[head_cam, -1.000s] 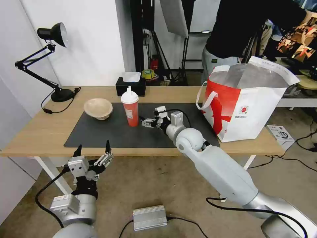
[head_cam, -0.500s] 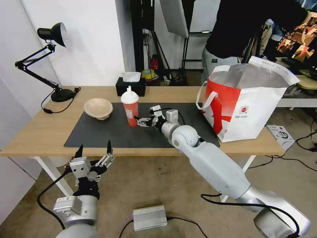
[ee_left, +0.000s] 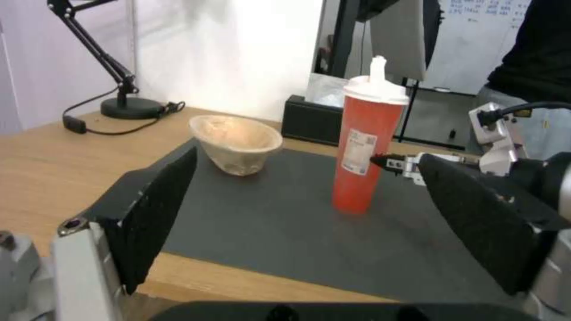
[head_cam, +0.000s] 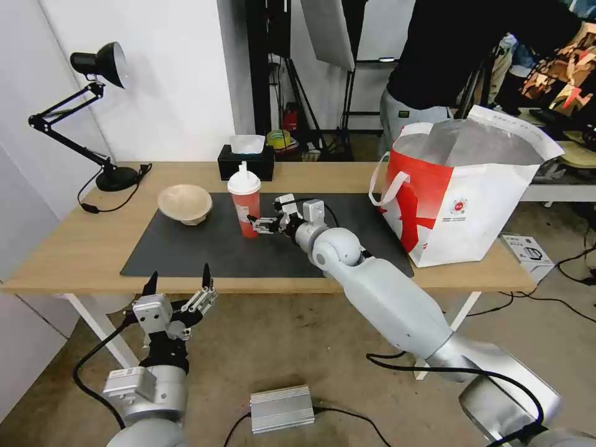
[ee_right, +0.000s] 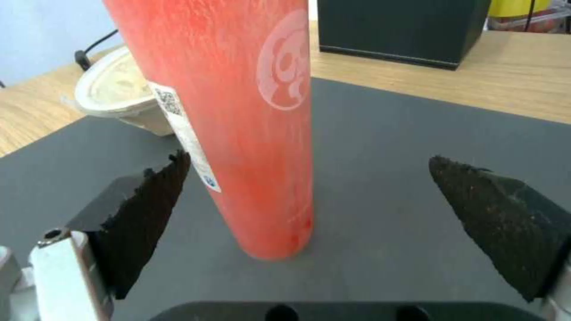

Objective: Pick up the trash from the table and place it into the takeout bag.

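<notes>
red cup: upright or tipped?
Upright. The red cup stands on its base on the dark mat, domed lid on top; the open right gripper is beside it.

Setting: a staged test area in a lab or studio, not a home. Evidence follows. Bare concrete-like floor (head_cam: 273, 347) with loose black cables (head_cam: 559, 298) and a metal power unit (head_cam: 282, 408) lying under the table (head_cam: 74, 248). Behind the table, dark stands (head_cam: 267, 68) and a white reflector panel (head_cam: 329, 31), tripod legs among them. Far right, a second bench (head_cam: 559, 192) piled with gear; a whiteboard (ee_left: 476, 40) with writing on the far wall. Plain white walls (head_cam: 174, 74). Desk lamp (head_cam: 93, 112) far left.
</notes>
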You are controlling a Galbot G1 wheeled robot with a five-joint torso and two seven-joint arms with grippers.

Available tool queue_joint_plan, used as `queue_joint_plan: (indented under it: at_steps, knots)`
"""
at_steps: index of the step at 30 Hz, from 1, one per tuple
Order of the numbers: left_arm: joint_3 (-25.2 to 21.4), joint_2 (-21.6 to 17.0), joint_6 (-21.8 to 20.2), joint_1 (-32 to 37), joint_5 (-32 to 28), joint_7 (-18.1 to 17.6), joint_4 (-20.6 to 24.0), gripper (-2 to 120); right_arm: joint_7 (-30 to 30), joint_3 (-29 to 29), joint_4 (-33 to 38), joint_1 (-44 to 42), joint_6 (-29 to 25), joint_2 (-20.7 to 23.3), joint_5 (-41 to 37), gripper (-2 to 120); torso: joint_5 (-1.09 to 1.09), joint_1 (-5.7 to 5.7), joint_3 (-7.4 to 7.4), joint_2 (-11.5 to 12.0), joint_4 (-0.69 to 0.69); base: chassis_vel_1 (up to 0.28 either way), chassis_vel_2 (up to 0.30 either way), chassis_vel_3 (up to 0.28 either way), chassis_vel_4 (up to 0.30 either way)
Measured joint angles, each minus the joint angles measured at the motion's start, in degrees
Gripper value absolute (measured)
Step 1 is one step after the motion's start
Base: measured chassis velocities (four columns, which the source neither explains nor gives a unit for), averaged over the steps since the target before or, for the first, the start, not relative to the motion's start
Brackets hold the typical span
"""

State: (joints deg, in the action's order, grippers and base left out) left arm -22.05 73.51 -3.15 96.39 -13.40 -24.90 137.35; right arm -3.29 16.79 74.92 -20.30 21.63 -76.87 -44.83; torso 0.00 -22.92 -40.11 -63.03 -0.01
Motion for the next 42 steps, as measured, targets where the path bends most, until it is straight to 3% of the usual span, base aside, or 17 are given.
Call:
queue_joint_plan:
  at_steps: [42]
  knots:
    - [1.16, 1.0, 0.54, -0.01, 0.7, -0.04, -1.01, 100, 4.58, 2.79, -13.29, 6.0, -2.54, -8.29, 2.84, 100, 0.0, 0.0, 0.0, 0.0, 0.01, 0.0, 0.0, 0.0, 0.0]
